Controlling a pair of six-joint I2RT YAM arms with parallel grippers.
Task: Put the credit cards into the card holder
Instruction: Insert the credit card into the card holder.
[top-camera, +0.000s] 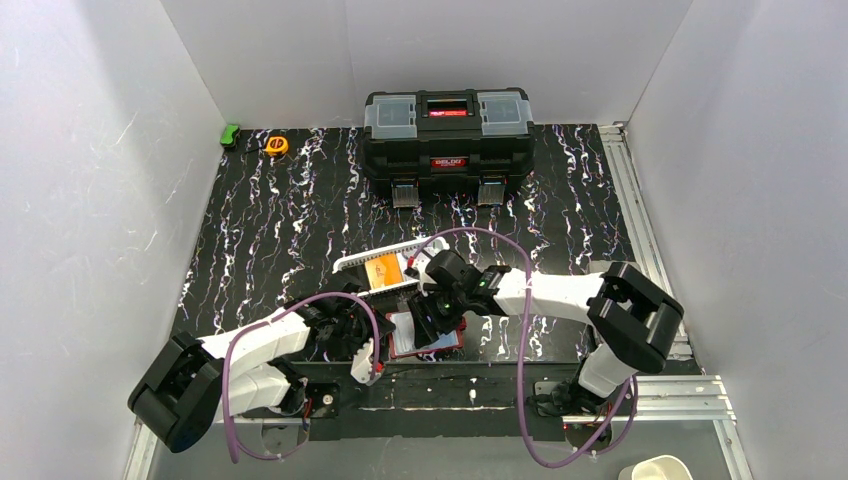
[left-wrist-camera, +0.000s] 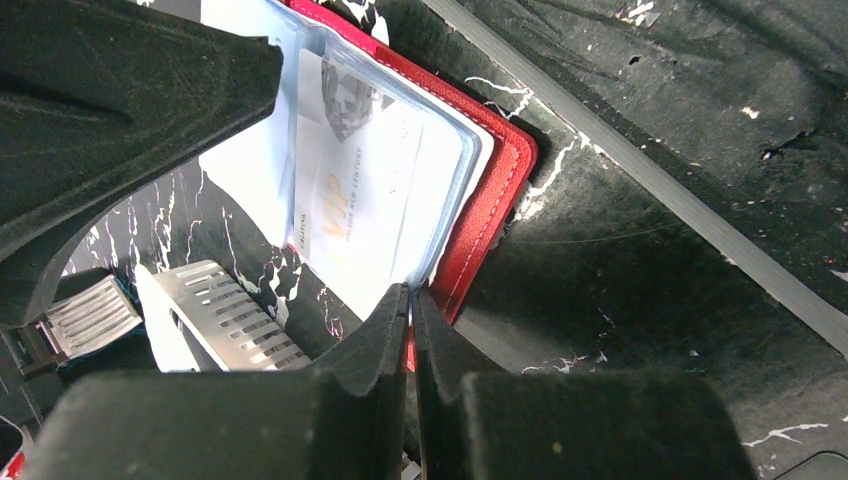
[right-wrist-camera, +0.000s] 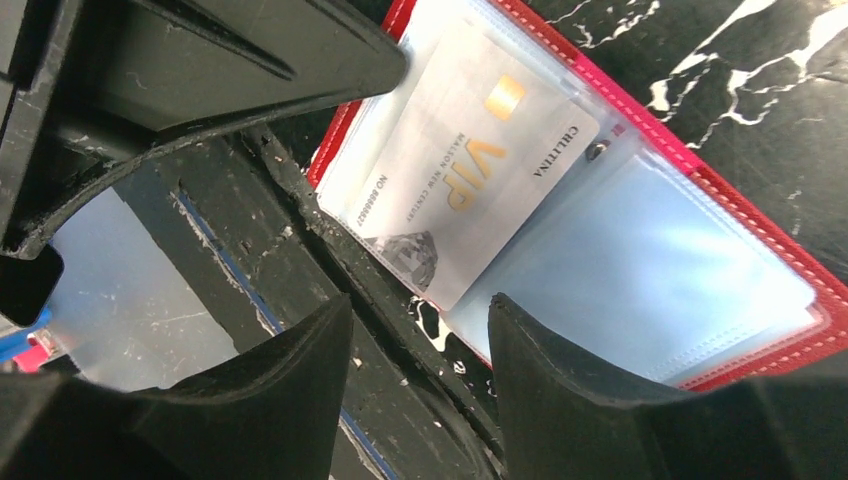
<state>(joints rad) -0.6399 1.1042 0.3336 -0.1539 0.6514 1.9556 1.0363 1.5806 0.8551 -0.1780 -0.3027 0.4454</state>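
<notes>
Task partly done, by the look of it. Lying open at the near middle of the black marbled table (top-camera: 300, 220), between the two grippers: red card holder (right-wrist-camera: 700, 170), clear pockets facing up. Tucked into one pocket, a white VIP card (right-wrist-camera: 470, 170) with a gold chip; hard to say whether pushed fully home. No other card seen in the pockets in view. Neighbouring pocket apparently empty.

Left gripper (left-wrist-camera: 410, 305): fingers (left-wrist-camera: 375, 345) pressed together, seemingly pinching the near edge of the holder's red cover, probably to keep it flat and open. Right gripper (right-wrist-camera: 420, 325): fingers (right-wrist-camera: 300, 370) spread, hovering just over the near end of the VIP card, nothing clamped between them.

Left to do, judging from the top view: at least an orange card (top-camera: 383, 270) sitting in the white mesh basket (top-camera: 345, 263) just beyond the holder. Impossible to tell whether more cards lie under it. Well apart at the far side, a black toolbox (top-camera: 447, 130) and a yellow tape measure (top-camera: 276, 145), touched by neither arm.
</notes>
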